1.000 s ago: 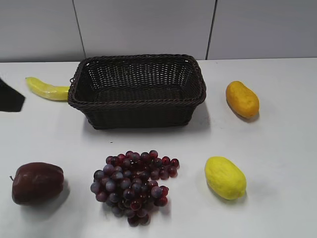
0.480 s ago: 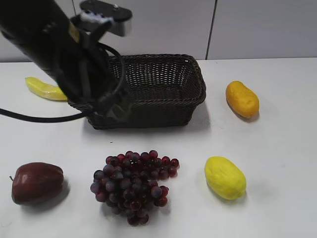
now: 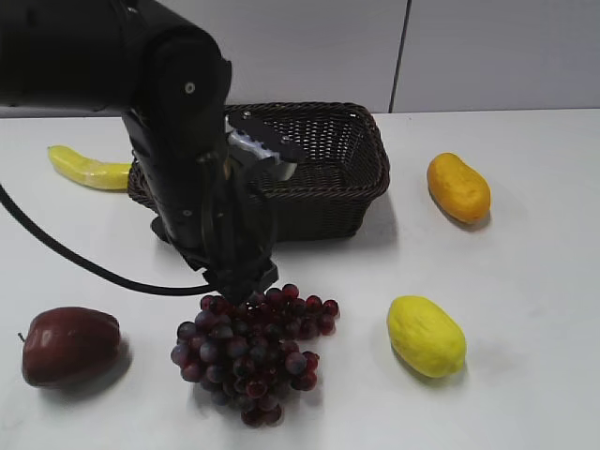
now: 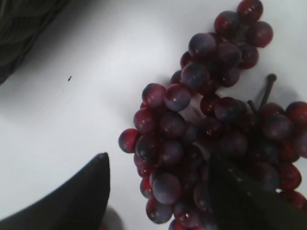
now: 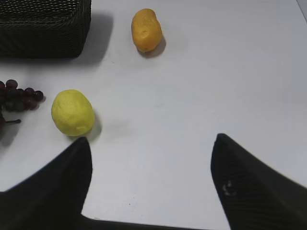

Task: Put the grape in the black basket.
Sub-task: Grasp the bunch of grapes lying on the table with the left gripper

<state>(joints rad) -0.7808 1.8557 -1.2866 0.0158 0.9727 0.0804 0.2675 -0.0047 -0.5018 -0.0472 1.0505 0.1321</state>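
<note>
Now, left jaws [image 4: 158, 191]: spread wide, holding nothing, one finger over the grape [image 3: 251, 352], the other over bare table [image 3: 525, 281].
Grape: on the table, in front of the black basket [image 3: 328, 169], apart from it.
Open room: bare table between basket and bunch.
Around: dark red apple [image 3: 70, 345] left, yellow fruit [image 3: 426, 335] right, both apart from the bunch.
Right jaws [image 5: 151, 184]: wide apart, empty, above bare table.
</note>
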